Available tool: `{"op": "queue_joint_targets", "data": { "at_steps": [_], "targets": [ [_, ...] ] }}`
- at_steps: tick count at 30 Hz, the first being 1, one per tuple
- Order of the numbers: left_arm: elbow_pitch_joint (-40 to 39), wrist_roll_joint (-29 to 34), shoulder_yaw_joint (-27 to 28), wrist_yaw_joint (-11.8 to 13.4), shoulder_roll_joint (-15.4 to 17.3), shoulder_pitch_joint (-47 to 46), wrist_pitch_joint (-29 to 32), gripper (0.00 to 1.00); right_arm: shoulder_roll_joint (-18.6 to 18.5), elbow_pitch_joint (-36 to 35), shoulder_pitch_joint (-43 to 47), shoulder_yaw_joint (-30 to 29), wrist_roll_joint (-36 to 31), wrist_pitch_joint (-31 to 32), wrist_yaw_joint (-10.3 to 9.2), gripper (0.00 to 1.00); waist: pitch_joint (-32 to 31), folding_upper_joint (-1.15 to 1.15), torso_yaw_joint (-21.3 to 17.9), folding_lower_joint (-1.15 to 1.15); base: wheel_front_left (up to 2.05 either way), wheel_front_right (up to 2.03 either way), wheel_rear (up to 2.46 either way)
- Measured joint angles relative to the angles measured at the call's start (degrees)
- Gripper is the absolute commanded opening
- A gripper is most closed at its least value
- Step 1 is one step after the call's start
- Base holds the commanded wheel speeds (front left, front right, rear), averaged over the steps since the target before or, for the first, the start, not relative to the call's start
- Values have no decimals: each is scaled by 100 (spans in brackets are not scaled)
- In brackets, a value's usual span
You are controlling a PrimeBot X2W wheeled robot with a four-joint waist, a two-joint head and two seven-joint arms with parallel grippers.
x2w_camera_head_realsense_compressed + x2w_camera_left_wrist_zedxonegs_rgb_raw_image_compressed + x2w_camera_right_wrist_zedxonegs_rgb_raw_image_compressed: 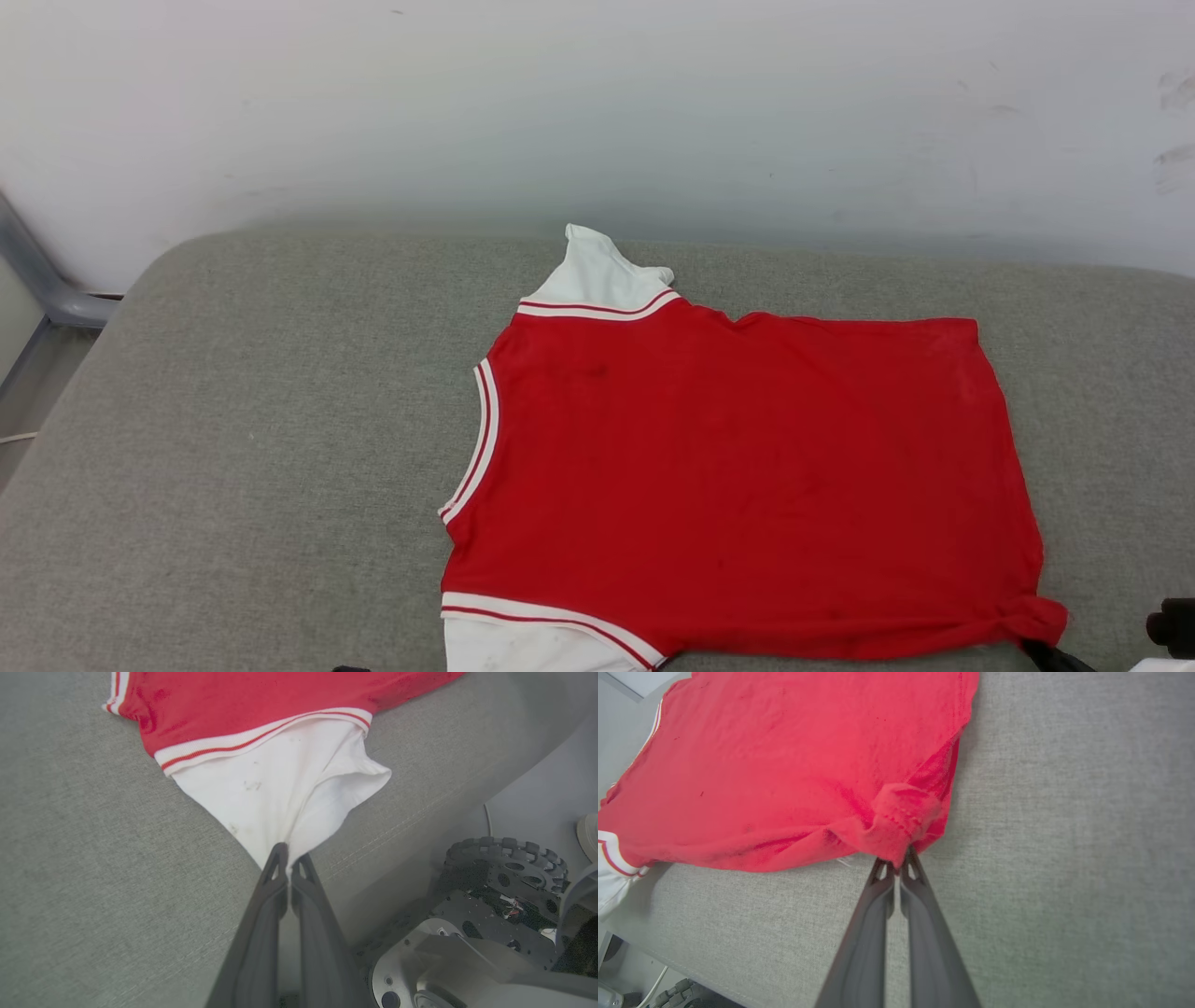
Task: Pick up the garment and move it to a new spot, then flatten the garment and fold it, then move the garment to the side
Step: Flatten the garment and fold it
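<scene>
Garment lies spread flat on a grey cushion, right of centre in the head view, with a plain red face up; its striped collar points to the robot's left and its hem to the right; a pale wall rises behind the cushion.

One white sleeve, the far sleeve, sticks out toward the wall; the near sleeve reaches toward the cushion's front edge, toward the robot.

Left end effector is closed on the tip of the near sleeve; its two dark fingers are pressed together with white cloth pinched between them, and the sleeve is drawn into a taut point with folds running back to the red-and-white trim.

Right end effector is closed on the near hem corner; the red cloth is bunched into a small knot-like wad just above the fingertips, with creases fanning out from it; in the head view this wad sits at the garment's lower right corner.

Below the cushion's front edge, the left wrist view takes in a black wheel on the robot's base.
</scene>
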Motion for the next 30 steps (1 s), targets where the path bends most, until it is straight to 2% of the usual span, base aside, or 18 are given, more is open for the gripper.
{"op": "queue_joint_targets", "data": {
  "at_steps": [5,18,21,30],
  "targets": [
    [-153,-1,263,186,-13,-119,-210,0,30,-386,75,-289,-131,-2,0,0,35,0,-35,0,0,0,0],
    [76,157,709,328,-70,-1096,-459,0,308,-936,-283,-876,-639,559,-1,0,409,0,-146,1,0,0,0],
    [271,199,732,286,-104,-1447,-415,0,423,-964,-476,-950,-794,715,-1,0,581,0,-173,1,0,0,0],
    [1116,270,572,-54,-215,-2609,-148,0,735,-771,-1170,-1128,-1452,1252,0,0,1162,0,-270,1,0,0,0]
  ]
}}
